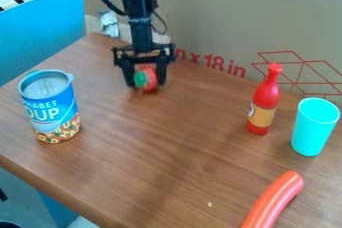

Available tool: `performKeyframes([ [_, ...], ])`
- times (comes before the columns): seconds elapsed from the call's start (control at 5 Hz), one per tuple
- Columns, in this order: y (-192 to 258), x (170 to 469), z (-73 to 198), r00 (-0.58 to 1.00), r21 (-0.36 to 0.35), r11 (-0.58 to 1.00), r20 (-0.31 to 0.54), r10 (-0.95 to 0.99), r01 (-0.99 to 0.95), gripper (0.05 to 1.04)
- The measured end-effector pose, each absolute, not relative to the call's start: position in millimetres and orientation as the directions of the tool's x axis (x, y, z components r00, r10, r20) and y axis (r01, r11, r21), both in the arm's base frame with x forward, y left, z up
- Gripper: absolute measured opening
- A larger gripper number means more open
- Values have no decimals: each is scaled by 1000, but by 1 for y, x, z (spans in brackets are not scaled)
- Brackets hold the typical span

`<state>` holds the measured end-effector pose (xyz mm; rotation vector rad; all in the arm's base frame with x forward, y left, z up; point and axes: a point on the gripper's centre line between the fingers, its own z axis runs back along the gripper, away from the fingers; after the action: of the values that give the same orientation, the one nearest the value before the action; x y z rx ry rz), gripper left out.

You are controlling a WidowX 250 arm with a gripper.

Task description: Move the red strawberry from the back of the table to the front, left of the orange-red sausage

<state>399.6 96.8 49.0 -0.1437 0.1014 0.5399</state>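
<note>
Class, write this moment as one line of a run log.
gripper: low over table, at red-and-green object, grip unclear | picture left: soup can | right: red bottle, cyan cup | front right: orange-red sausage

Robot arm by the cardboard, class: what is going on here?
The robot's black gripper has a red and green toy between its fingers, low at the table's far side. Whether the toy touches the table is hard to tell. A soup can stands nearer the left edge; a red bottle, turquoise cup and orange-red sausage-like piece are on the right.
</note>
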Motion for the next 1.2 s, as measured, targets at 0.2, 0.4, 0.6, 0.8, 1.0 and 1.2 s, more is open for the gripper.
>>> performKeyframes([
  [0.2, 99, 387, 99, 918, -95, 918, 63, 392, -386, 858],
  [0.4, 86, 374, 116, 954, -53, 969, 170, 246, -240, 858],
  [0.6, 73, 351, 122, 976, 32, 995, 199, 88, -96, 858],
  [0.8, 59, 327, 108, 988, 70, 997, 156, 8, -20, 858],
  [1.0, 23, 313, 97, 985, 69, 992, 130, -110, 102, 858],
  [1.2, -20, 303, 83, 974, 47, 982, 125, -189, 185, 858],
])
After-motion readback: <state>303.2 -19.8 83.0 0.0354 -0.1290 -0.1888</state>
